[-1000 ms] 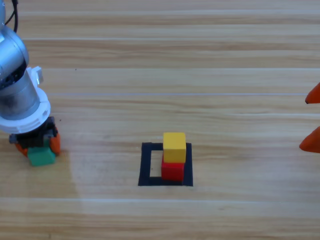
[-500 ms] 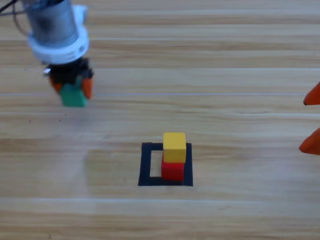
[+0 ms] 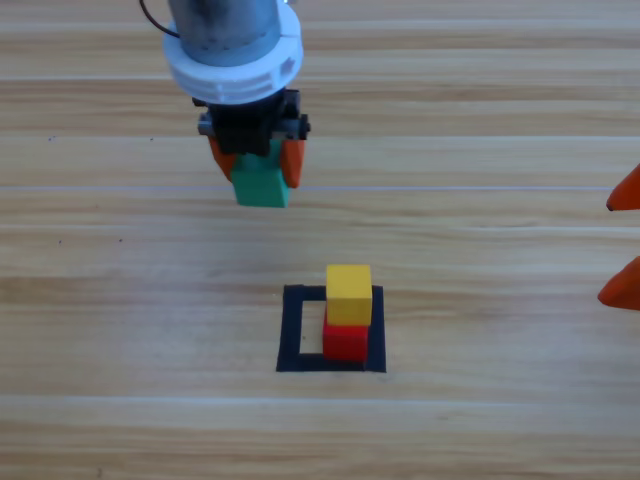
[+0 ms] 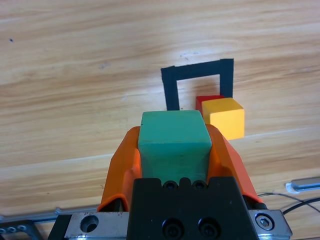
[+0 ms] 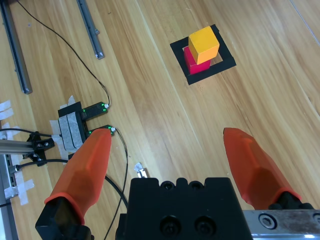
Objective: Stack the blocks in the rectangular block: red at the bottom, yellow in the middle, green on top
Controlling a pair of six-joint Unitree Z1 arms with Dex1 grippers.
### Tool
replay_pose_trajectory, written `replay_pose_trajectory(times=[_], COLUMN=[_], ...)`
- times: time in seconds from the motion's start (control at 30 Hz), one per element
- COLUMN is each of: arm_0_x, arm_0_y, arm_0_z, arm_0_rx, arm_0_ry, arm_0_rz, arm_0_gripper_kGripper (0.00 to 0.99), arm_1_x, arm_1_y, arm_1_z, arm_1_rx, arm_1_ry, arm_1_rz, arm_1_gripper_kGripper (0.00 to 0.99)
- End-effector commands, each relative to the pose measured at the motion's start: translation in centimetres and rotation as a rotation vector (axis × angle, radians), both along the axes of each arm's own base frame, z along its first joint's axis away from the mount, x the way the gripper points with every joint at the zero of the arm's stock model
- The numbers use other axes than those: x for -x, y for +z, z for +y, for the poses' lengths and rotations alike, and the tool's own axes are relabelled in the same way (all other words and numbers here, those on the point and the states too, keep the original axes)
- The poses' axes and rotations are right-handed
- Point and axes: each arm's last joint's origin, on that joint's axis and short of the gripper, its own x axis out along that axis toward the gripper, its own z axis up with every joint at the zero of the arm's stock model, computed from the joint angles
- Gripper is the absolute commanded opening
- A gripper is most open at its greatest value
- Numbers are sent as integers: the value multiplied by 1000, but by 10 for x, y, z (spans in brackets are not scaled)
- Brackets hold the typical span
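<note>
Overhead, the left gripper [image 3: 256, 165] pinches the green cube [image 3: 261, 185] above bare wood, up-left of the black tape square [image 3: 293, 330].
Yellow [image 3: 348, 294] sits atop red [image 3: 346, 341] inside it; the left wrist view shows the jaws clamping the cube's sides; the right wrist view shows the right gripper [image 5: 175, 155] spread wide, holding nothing.

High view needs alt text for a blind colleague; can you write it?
The left gripper holds the green cube above the table, up-left of the yellow cube stacked on the red cube inside the black tape square. The right gripper waits open at the right edge.
</note>
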Motion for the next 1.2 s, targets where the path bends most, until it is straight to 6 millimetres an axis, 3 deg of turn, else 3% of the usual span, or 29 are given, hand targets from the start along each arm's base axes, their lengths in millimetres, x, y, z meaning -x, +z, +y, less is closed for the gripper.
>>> replay_pose_trajectory(times=[0.03, 0.3, 0.6, 1.2], arm_0_x=[12, 21, 24, 18], arm_0_y=[-27, -52, -63, -74], arm_0_z=[-38, -66, -82, -89], arm_0_rx=[-24, -60, -67, -85], arm_0_ry=[-23, 8, 25, 23], arm_0_rz=[43, 58, 50, 34], arm_0_gripper_kGripper=[0, 0, 0, 0], arm_1_x=[3, 2, 1, -1], arm_1_y=[-3, -4, -5, -7], arm_1_z=[-8, -8, -7, -6], arm_1_rx=[-10, -7, -4, 0], arm_1_ry=[-19, -19, -19, -19], arm_1_rz=[-1, 3, 7, 13], arm_1_gripper_kGripper=[986, 986, 986, 986])
